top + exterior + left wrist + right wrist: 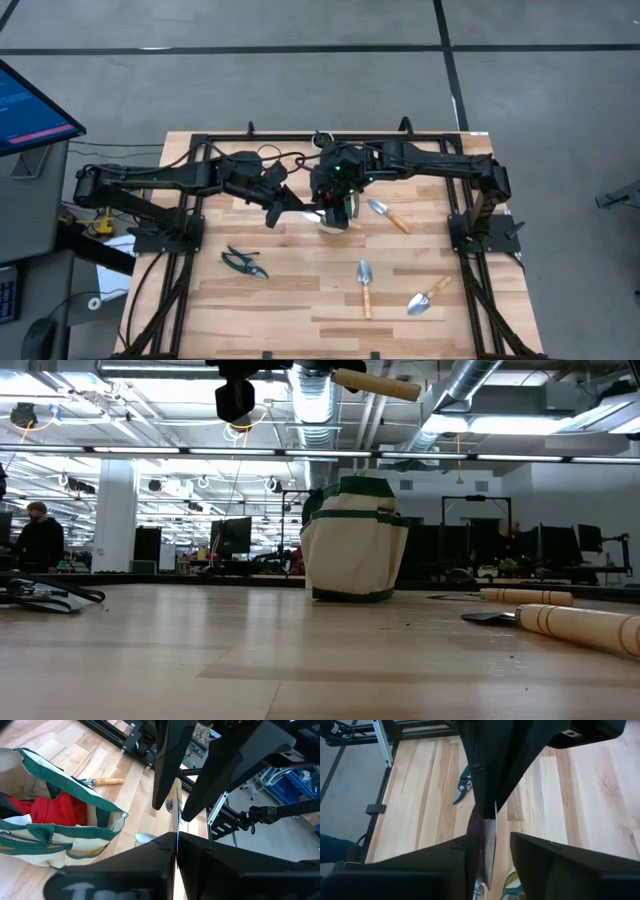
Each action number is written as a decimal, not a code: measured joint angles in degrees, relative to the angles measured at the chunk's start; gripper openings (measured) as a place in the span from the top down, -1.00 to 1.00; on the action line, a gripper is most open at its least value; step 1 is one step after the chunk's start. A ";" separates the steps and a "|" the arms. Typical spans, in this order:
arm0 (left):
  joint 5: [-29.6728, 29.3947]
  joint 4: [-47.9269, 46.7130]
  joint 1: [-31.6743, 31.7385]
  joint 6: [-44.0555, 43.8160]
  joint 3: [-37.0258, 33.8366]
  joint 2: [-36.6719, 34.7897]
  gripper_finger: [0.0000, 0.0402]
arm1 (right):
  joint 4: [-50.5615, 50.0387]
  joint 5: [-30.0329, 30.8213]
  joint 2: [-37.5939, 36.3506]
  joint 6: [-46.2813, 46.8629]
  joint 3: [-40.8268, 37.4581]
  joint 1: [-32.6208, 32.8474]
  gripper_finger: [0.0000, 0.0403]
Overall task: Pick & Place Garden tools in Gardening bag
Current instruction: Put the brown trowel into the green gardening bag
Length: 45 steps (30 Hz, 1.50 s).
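Observation:
A hand trowel hangs high over the table. Its wooden handle (375,385) shows level at the top of the low view, and its silver blade (490,847) shows edge-on. My left gripper (176,837), coming in from the table's left (288,205), is shut on the blade. My right gripper (492,847), reaching from the right (335,198), stands open, one finger on either side of the same blade with a narrow gap. Below them the cream gardening bag (355,545) with green trim stands upright on its base, with a red glove (55,810) inside. My left gripper pinches the trowel's thin metal blade (176,822) between its two fingers, on the flat faces. It comes from the table's left, slanting a little down. The trowel is lifted clear, above the bag. Whether one of my right gripper's fingers (470,862) touches the blade, I cannot tell.
Three more trowels lie on the wooden table: one right of the bag (390,215), two near the front (365,287) (428,298). Pruning shears (245,262) lie at the front left. Black frame rails (190,250) border the table.

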 joint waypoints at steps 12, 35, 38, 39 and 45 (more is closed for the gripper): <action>-0.24 0.95 0.00 0.68 0.00 0.02 0.99 | -1.25 -0.16 0.00 -0.40 -0.02 0.05 0.93; -0.63 2.91 0.00 3.34 -0.09 0.07 0.97 | -1.74 1.16 -0.42 -1.29 -0.02 0.39 1.00; -0.60 4.01 0.00 4.59 -0.09 -0.56 0.89 | -1.59 3.21 -1.52 -2.85 -0.02 0.09 1.00; -0.63 4.79 0.02 4.62 -0.04 -0.88 0.84 | -1.51 3.25 -2.06 -3.25 -0.03 -0.22 1.00; -0.78 7.98 0.11 4.76 0.16 -4.43 0.47 | -2.19 4.78 -7.54 -5.45 -0.13 -2.99 1.00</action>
